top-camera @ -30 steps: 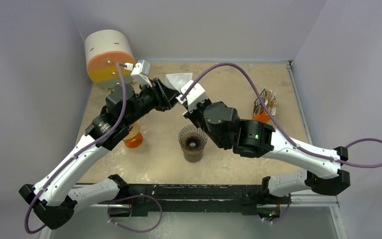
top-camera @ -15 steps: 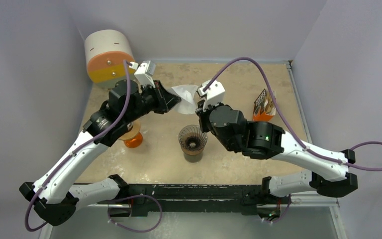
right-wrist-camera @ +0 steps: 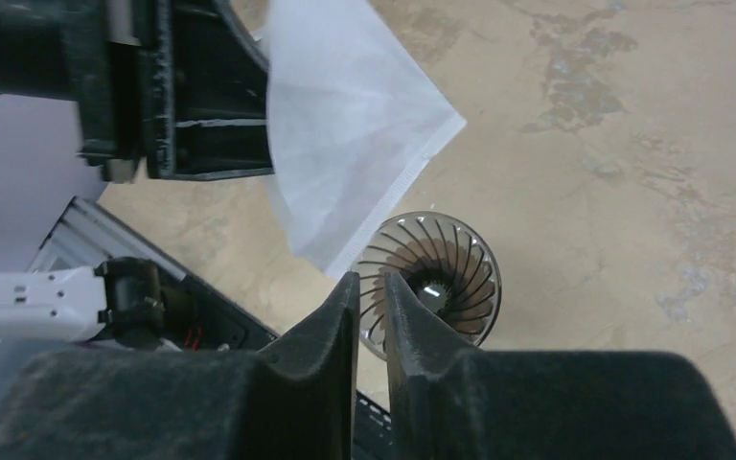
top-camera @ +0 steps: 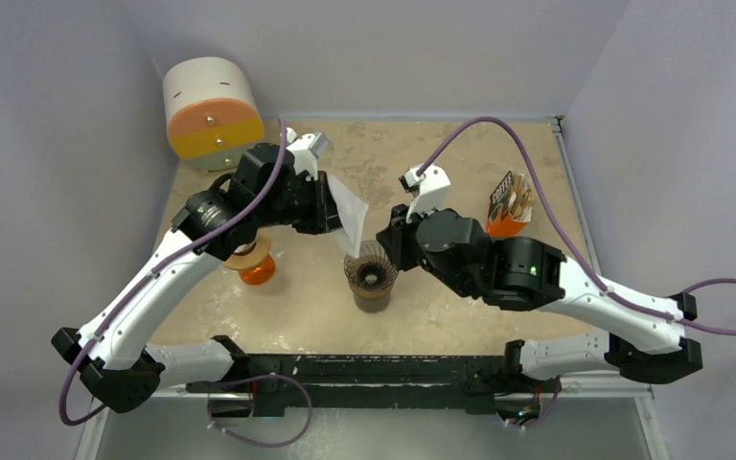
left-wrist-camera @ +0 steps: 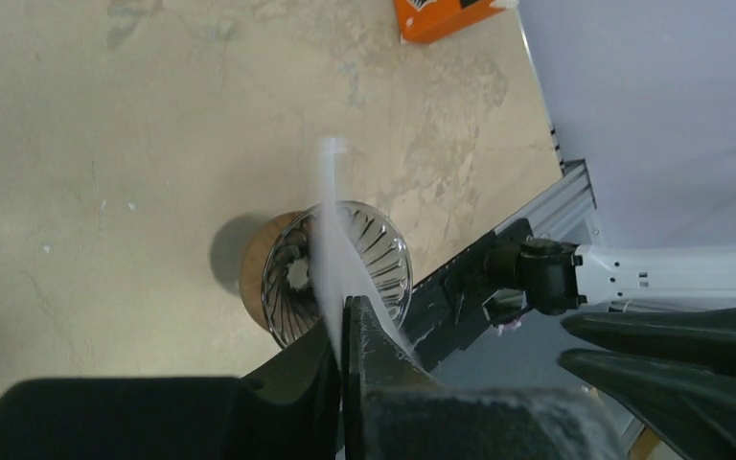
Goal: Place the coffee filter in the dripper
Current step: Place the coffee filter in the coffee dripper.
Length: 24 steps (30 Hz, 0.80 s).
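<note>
Left gripper point(left-wrist-camera: 347, 316), pinching the coffee filter point(right-wrist-camera: 345, 115), has swung over the dripper point(right-wrist-camera: 460, 268); right gripper point(right-wrist-camera: 372, 283) barely parted.

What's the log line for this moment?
left gripper: shut on filter | filter: hanging over dripper, not yet in | right gripper: slightly open, empty, near dripper
</note>
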Available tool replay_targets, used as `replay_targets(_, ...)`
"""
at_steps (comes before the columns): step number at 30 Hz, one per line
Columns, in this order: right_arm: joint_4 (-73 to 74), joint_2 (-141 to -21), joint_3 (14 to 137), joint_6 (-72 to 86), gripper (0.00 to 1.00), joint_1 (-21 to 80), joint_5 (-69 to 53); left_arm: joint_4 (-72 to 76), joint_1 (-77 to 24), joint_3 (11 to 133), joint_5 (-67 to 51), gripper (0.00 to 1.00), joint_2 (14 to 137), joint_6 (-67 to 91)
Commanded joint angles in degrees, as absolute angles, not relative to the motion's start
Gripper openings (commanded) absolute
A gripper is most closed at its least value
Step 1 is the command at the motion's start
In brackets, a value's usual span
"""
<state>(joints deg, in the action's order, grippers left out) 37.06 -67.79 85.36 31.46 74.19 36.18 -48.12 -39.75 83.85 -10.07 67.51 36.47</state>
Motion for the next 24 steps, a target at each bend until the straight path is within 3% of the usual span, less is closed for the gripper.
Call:
replay_targets(1,39.0,-65.2,87.7,34.4,0.25,74.4,31.5,-54.1,-41.2,87.0,-11.9,0.0,69.0,35.0)
replay_targets(3,40.5,-64.6,89.0,34.7,0.34,74.4,30.3,-55.0,-42.9,87.4,-10.5,0.0,69.9,35.3)
replay_targets(7,42.0,-64.4,91.8,35.0,0.34,74.4,27.5,-56.7,-47.1,88.9,-5.4,0.0,71.9,36.7)
replay_targets(10,40.9,-64.9,93.0,35.2,0.28,74.4,24.4,-56.9,-48.9,90.4,-4.1,0.0,73.3,38.1)
replay_targets(15,35.3,-65.7,91.3,36.7,0.0,74.4,18.0,-61.5,-52.1,95.5,1.6,0.0,76.7,39.1)
replay_targets(24,30.7,-66.9,86.2,39.2,0.0,74.4,15.5,-66.1,-55.8,100.0,9.3,0.0,79.3,41.1)
